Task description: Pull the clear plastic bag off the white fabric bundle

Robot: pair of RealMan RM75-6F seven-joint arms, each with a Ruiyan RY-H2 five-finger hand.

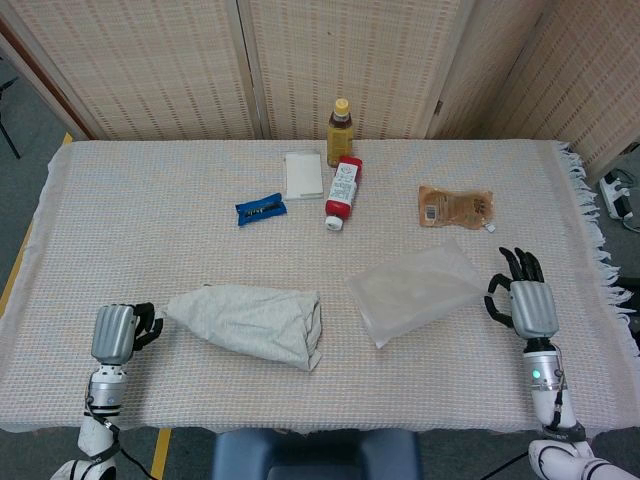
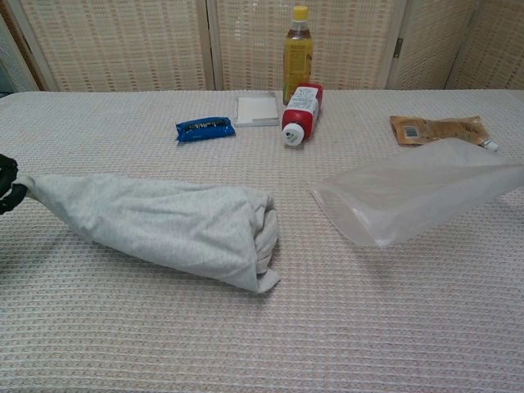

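Observation:
The white fabric bundle (image 1: 250,322) (image 2: 172,225) lies bare on the tablecloth at front left, its narrow end pointing left. My left hand (image 1: 115,333) grips that narrow end; in the chest view only dark fingertips (image 2: 5,182) show at the left edge. The clear plastic bag (image 1: 415,290) (image 2: 417,196) sits apart from the bundle at front right, empty, with its open mouth facing the bundle. My right hand (image 1: 528,303) pinches the bag's right end, which hangs slightly above the cloth. The chest view does not show the right hand.
Further back stand a yellow-capped bottle (image 1: 340,130), a red-and-white bottle (image 1: 342,192) lying down, a white flat box (image 1: 302,174), a blue packet (image 1: 261,208) and a brown pouch (image 1: 455,206). The cloth's fringed edge (image 1: 590,220) runs along the right side.

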